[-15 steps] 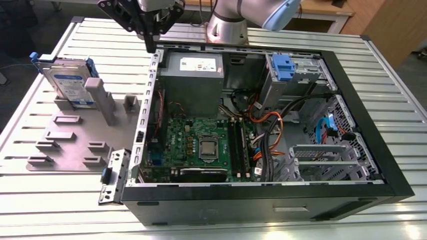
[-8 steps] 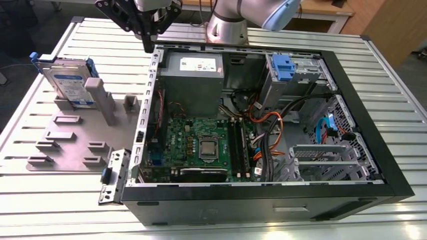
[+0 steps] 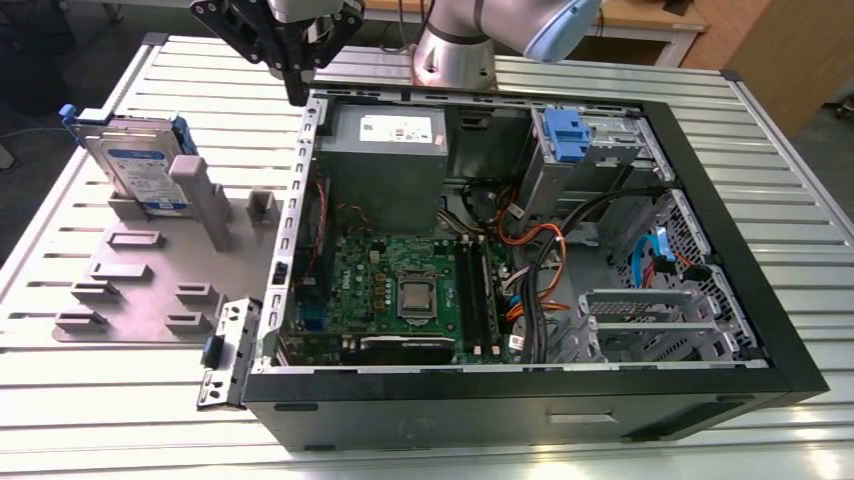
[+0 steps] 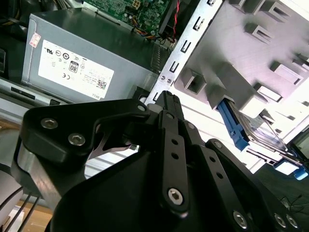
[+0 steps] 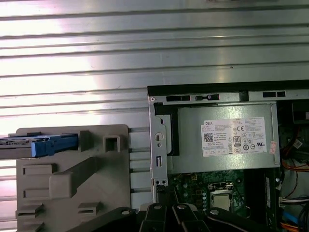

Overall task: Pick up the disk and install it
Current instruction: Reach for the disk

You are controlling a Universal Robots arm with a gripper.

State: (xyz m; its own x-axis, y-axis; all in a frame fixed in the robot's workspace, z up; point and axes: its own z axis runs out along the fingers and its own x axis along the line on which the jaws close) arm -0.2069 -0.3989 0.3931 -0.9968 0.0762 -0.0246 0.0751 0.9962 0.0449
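Gripper point(image 3: 294, 92) hangs over one corner of the open computer case point(image 3: 534, 380); jaws apparently pressed together and empty, though the angle is poor. Disk point(image 3: 143, 168) stands on edge in the grey holder point(image 3: 134, 295) on the bench point(image 3: 787, 200), lower than the jaws and toward the exterior view's left of them; its top edge points toward the case wall; bare bench lies between, with open room above the disk.

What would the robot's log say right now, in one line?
pincer: shut, empty, by case corner | disk: upright in grey holder | installed: no
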